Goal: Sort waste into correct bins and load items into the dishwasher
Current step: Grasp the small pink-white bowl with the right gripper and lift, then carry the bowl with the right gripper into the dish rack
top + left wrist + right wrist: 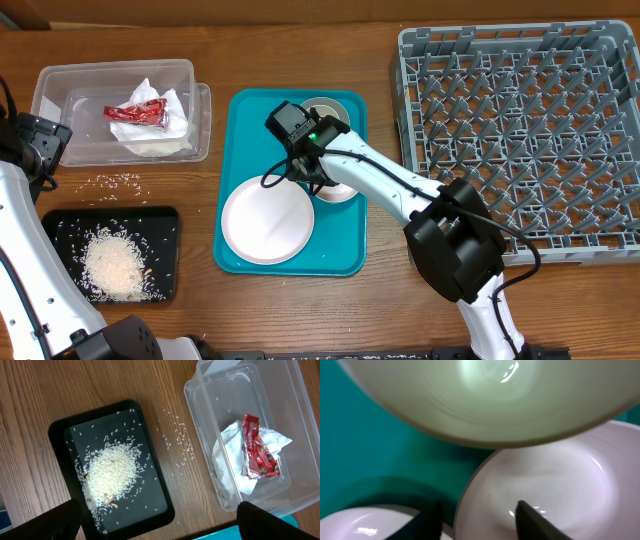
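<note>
- Right gripper (pixel 477 521): jaws apart, straddling the small white bowl's (pixel 545 480) rim, one inside; contact unclear
- Bowl on teal tray (pixel 240 120), mid-desk, beside grey bowl (pixel 485 400) and white plate (pixel 267 220)
- Left gripper (pixel 155 530): jaws wide apart, holding nothing, near left edge above black tray (pixel 60 430)
- Overhead alone shows dish rack (pixel 520 130), far-right corner; arm partly covers the bowl there

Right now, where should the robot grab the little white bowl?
By its rim, coming straight down from above. The little white bowl sits upright and open on the teal tray, so the jaws can straddle its thin edge, one inside and one outside.
</note>
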